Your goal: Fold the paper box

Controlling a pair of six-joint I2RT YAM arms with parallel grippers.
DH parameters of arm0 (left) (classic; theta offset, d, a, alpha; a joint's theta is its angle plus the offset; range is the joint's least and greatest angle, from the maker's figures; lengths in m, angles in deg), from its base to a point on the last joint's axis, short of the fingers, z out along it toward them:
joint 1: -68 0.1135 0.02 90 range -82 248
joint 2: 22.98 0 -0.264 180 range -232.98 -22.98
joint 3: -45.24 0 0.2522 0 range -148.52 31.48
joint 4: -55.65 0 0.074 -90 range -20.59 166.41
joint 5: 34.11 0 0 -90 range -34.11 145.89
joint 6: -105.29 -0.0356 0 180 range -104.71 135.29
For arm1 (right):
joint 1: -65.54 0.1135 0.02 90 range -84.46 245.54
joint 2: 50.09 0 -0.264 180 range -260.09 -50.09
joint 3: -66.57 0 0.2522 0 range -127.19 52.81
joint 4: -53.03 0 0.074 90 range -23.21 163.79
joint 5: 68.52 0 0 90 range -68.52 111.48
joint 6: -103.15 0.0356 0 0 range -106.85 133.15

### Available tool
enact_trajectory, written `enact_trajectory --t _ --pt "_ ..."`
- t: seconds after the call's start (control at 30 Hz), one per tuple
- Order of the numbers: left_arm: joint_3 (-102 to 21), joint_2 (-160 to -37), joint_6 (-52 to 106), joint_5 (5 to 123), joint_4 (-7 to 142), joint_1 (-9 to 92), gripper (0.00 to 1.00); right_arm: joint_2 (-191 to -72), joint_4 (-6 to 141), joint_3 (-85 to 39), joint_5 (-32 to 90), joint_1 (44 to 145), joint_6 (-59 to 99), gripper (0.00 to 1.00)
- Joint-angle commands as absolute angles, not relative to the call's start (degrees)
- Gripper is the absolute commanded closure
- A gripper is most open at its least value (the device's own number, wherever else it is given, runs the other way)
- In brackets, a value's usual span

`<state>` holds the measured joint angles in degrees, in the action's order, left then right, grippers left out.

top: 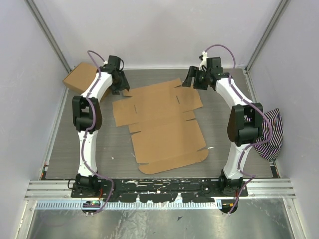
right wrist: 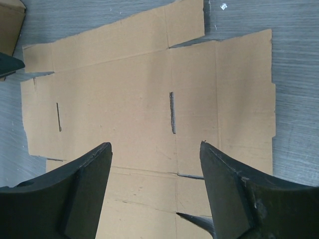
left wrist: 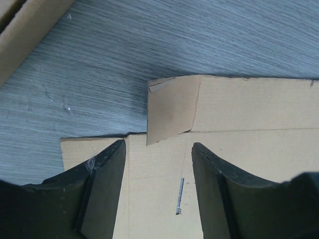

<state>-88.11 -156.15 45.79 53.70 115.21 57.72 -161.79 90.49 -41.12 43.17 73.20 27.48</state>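
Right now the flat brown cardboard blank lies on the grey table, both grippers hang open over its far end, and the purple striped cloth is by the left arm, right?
Wrong side: the top external view shows the purple striped cloth beside the right arm. The brown cardboard blank lies on the grey table, left gripper and right gripper open over its far end.

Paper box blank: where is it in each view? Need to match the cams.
Top external: paper box lies flat, centre of the table.
Left wrist: fills the lower right, one tab raised.
Right wrist: fills most of the frame.
Shared landmark: second cardboard box, upper left in all three.
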Motion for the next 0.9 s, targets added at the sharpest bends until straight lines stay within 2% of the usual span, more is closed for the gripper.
enact_trajectory --t 0.0,0.43,0.6,0.8,0.87 --pt "-90.9 -158.0 47.1 54.0 115.9 57.8 0.38 -157.3 87.7 -39.8 44.3 73.4 27.8 0.24" --pt "-92.9 -162.7 48.3 52.7 113.9 57.7 0.41 -156.2 88.0 -37.5 44.4 73.5 27.7 0.24" --pt "-92.5 -163.1 48.2 55.4 111.7 57.8 0.58 -155.9 87.8 -36.9 45.1 73.4 28.0 0.26" --pt "-90.6 -161.5 46.7 58.7 109.9 57.6 0.91 -155.2 88.6 -36.7 45.6 73.5 28.4 0.30" --pt "-89.5 -160.3 45.6 60.4 109.4 57.6 0.99 -155.2 89.4 -37.0 45.0 73.5 28.5 0.30"
